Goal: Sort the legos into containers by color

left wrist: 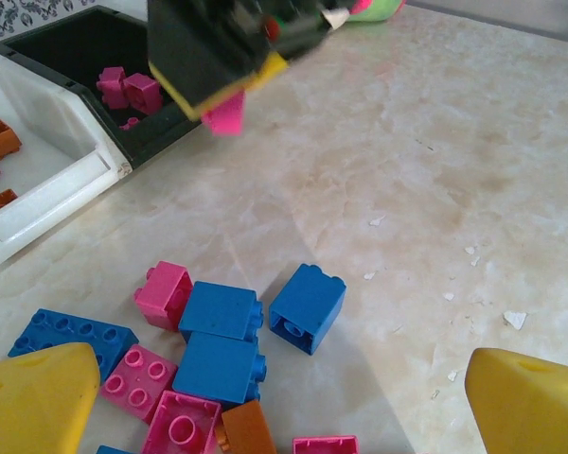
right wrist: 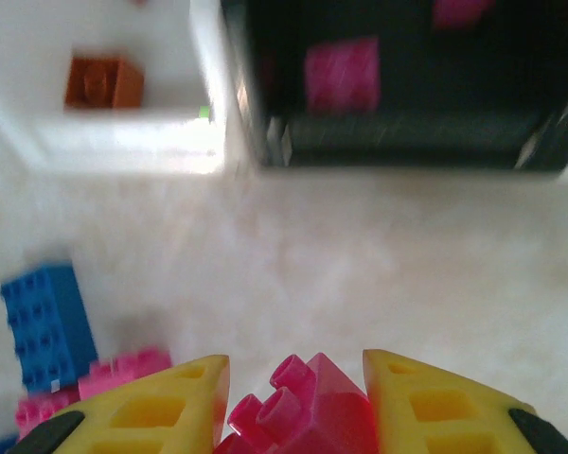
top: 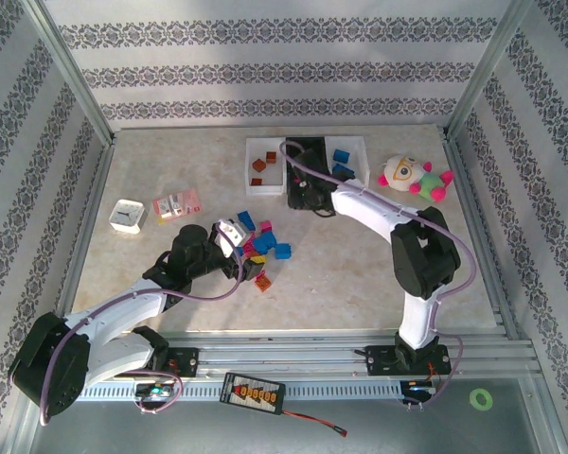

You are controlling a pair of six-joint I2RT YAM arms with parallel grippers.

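- Right gripper (right wrist: pixel 293 374) pinches a pink brick (right wrist: pixel 308 421) at the bottom centre of its wrist view, short of the black bin (right wrist: pixel 407 142) (pink pieces already inside).
- Left gripper (left wrist: pixel 284 392) is spread wide above the loose legos (left wrist: pixel 222 340), lower left.
- The white bin (right wrist: pixel 123 142), upper left, holds a brown brick (right wrist: pixel 102 82).

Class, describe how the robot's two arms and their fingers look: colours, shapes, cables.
The left arm and right arm have white curved links joined by bulky black joints, each trailed by a thin purple cable. The left fingers are yellow wedges; the right fingers are yellow too, with rectangular cut-outs.
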